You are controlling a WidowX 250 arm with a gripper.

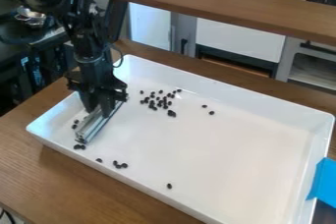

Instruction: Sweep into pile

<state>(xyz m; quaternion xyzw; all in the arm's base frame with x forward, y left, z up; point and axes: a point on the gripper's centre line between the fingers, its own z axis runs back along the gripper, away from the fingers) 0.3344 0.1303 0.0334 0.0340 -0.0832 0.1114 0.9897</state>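
My gripper (98, 108) hangs down over the left end of the white tray (236, 154), shut on a grey, metallic-looking sweeping bar (99, 123) that stands low against the tray floor. A loose cluster of small black pieces (157, 101) lies to the right of the gripper, toward the tray's back left. Several more black pieces (119, 165) are scattered along the near side, and a few sit close around the bar's near end. One piece (169, 186) lies alone near the front wall, and two (208, 109) are apart to the right of the cluster.
The tray stands on a brown wooden table (39, 169). Blue tape (322, 182) is on the tray's right wall. A raised wooden shelf (223, 4) runs across behind the tray, with white cabinets beyond it. Dark equipment (33, 61) stands at the left.
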